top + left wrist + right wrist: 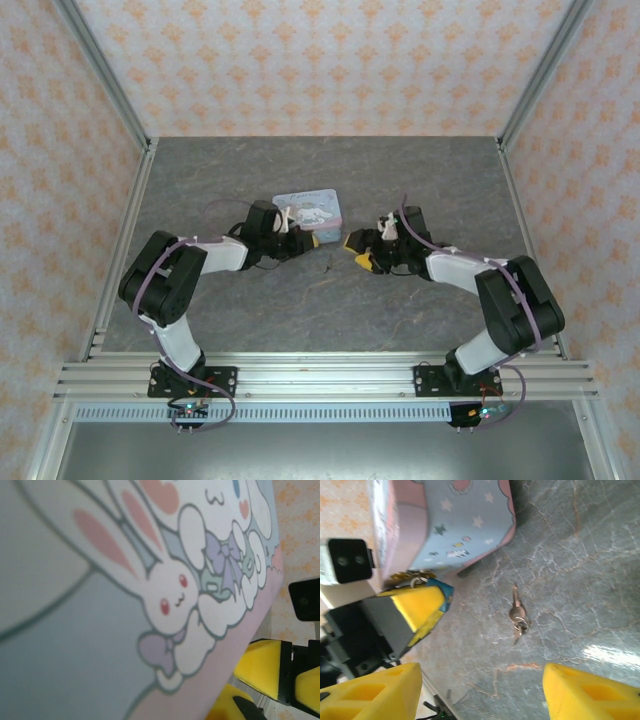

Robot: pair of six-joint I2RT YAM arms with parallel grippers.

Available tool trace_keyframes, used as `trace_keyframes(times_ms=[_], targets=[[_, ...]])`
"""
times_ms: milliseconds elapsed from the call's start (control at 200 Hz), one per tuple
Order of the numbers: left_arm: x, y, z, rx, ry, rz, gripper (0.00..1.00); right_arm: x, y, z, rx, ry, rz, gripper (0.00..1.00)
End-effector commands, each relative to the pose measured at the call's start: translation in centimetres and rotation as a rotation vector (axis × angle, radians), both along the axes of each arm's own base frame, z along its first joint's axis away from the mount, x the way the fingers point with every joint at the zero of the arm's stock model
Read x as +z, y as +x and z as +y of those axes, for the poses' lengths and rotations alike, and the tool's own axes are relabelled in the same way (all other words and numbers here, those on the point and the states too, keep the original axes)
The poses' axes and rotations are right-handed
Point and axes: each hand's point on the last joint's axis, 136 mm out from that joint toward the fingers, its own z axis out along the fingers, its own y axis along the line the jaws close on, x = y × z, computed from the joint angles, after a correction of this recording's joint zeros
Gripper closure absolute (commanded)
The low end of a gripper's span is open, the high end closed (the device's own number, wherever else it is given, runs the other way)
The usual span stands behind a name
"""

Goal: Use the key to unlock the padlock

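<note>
The key (517, 614), a slim grey metal one on a small ring, lies flat on the grey table; it is a dark speck (327, 267) between the two grippers. The padlock (441, 588) is a small blue-teal body with a metal shackle. It sticks out from the yellow fingertips of my left gripper (436, 602), which is shut on it right beside the tin. My right gripper (482, 690) hovers open above the table, with the key just ahead of its gap and nothing between its fingers. From above, the left gripper (303, 240) and right gripper (357, 252) face each other closely.
A pale blue cartoon-printed tin box (310, 208) stands just behind the left gripper, and its lid (100, 605) is very close to the left wrist camera. The grey marbled table (330, 170) is fenced by metal rails, with patterned walls around it.
</note>
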Motion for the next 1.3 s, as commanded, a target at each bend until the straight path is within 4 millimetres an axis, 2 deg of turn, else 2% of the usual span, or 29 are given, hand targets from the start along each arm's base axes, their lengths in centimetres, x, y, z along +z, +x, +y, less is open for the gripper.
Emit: trace_keyframes(times_ms=[0,70,205,335,460,641,796,856,1051,1296], targets=[[0.6,-0.1,-0.2,-0.07,0.039,-0.023,1.0,-0.3,0.0,-0.4,-0.005,-0.096,-0.035,0.36],[0.2,-0.5,-0.3,-0.098,0.053,-0.002,0.98,-1.0,-0.3,-0.5,-0.008,-0.138,-0.032,0.35],[-0.7,-0.9,0.1,-0.094,0.083,0.015,0.68,-1.7,-0.4,-0.7,-0.021,-0.179,-0.034,0.35],[-0.4,-0.7,0.5,-0.075,0.096,0.0,0.43,-1.7,-0.3,-0.6,-0.018,-0.201,-0.037,0.35],[1.7,-0.2,0.3,-0.04,0.058,-0.031,0.25,-1.8,-0.3,-0.4,0.015,-0.286,-0.042,0.36],[6.7,0.9,0.2,0.057,-0.057,-0.087,0.1,-2.3,-0.2,-0.2,0.036,-0.443,-0.051,0.39],[10.0,1.2,1.4,0.181,-0.098,-0.105,0.03,-2.9,0.1,0.4,0.048,-0.6,-0.063,0.42],[10.3,1.2,2.6,0.251,-0.07,-0.091,0.0,-3.2,0.3,0.6,0.045,-0.672,-0.069,0.43],[11.5,0.8,6.4,0.428,0.026,-0.075,0.0,-3.8,1.2,1.5,0.043,-0.817,-0.081,0.47],[12.3,-0.2,8.3,0.479,0.069,-0.082,0.0,-5.0,1.6,3.4,0.063,-0.861,-0.067,0.5]])
